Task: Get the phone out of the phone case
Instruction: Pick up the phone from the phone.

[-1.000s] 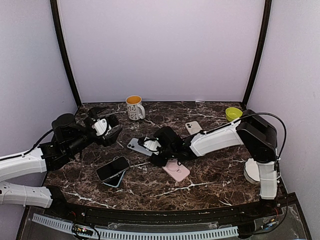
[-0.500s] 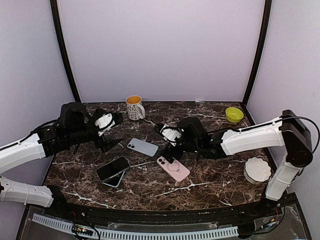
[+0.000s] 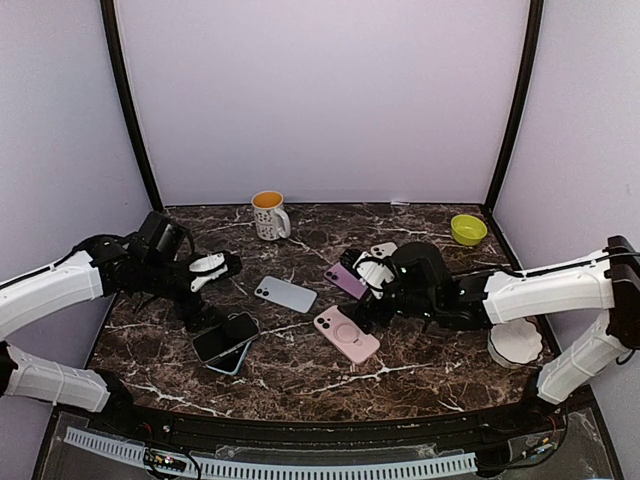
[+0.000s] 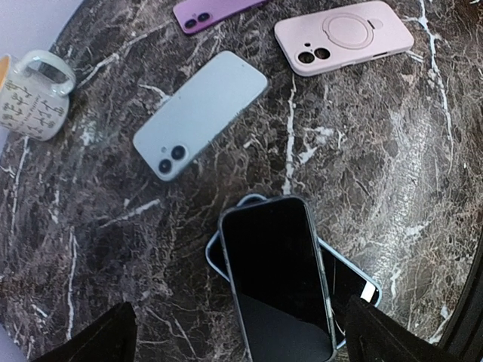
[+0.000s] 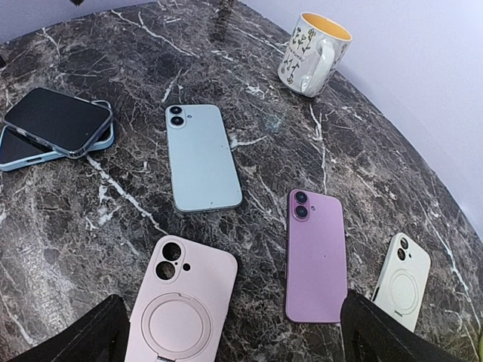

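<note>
Both pincers are released and spread wide, and neither holds or touches anything. In the left wrist view the left pincer [image 4: 241, 341] hangs above the black phone [image 4: 275, 279]. Only its two dark fingertips [image 4: 94, 339] show, one in each bottom corner, well apart from each other. The right pincer [image 5: 238, 335] stands the same way, with two dark tips at the bottom corners and part of the pink case between them. The pink case [image 5: 181, 311] lies at about 10 o'clock from the middle of that gap and the purple phone [image 5: 315, 253] at about 1 o'clock.

Taking the far edge of the table as 12 o'clock, the black phone lies at about 8 o'clock from the middle, screen up, on the blue case [image 4: 349, 280]. It rests on top of the case, turned at an angle to it, not seated inside.

The phone covers most of the blue case. The part that shows is dark with one small white patch, and I cannot tell whether something else sits in it. From above, the cream case [image 3: 384, 249] is partly covered by the right pincer.
</note>
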### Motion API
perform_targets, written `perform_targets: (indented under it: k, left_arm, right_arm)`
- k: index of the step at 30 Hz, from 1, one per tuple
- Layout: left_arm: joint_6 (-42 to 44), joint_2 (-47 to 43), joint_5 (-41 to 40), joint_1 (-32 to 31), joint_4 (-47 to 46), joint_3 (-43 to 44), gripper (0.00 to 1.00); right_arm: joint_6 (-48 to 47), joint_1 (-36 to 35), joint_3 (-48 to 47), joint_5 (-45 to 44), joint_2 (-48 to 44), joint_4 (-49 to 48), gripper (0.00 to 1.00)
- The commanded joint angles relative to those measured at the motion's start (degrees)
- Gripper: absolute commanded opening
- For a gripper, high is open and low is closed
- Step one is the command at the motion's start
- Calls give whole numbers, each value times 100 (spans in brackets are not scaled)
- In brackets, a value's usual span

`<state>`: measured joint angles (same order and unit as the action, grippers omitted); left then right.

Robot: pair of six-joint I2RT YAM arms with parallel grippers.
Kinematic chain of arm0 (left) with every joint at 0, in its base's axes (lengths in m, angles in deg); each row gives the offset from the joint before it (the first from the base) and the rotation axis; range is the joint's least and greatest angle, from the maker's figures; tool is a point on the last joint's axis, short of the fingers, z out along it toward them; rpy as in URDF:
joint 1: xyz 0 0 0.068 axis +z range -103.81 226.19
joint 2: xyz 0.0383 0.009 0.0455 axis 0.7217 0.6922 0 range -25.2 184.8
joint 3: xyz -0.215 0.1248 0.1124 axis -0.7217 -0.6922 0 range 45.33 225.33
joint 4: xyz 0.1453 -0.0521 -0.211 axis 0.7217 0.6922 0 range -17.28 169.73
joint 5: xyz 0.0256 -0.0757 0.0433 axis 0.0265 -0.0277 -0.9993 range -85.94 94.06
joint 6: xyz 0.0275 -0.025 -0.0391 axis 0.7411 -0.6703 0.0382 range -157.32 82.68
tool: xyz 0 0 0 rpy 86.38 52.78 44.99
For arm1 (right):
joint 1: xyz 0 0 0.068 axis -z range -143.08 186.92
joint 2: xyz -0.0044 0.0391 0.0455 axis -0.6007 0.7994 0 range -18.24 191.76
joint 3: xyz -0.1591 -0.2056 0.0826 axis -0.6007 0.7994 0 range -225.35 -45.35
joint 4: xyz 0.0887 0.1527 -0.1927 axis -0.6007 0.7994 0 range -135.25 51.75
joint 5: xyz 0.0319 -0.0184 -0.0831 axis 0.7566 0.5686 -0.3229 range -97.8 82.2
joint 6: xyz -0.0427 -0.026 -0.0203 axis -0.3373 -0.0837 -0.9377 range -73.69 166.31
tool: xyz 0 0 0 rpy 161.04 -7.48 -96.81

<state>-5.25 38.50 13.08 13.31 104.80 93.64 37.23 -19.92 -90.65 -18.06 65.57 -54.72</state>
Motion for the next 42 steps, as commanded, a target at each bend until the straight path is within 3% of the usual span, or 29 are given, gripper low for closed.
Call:
perform_targets:
  k: [1, 17, 42]
  left_arm:
    - [-282, 391, 178, 55, 632, 152, 99]
    - [-1114, 1887, -140, 59, 725, 449, 99]
    - [-1265, 2793, 215, 63, 807, 604, 96]
  right_arm:
    - [175, 61, 253, -52, -352, -260, 99]
    - [312, 59, 704, -24, -638, -403, 99]
    - [236, 59, 696, 54, -390, -413, 99]
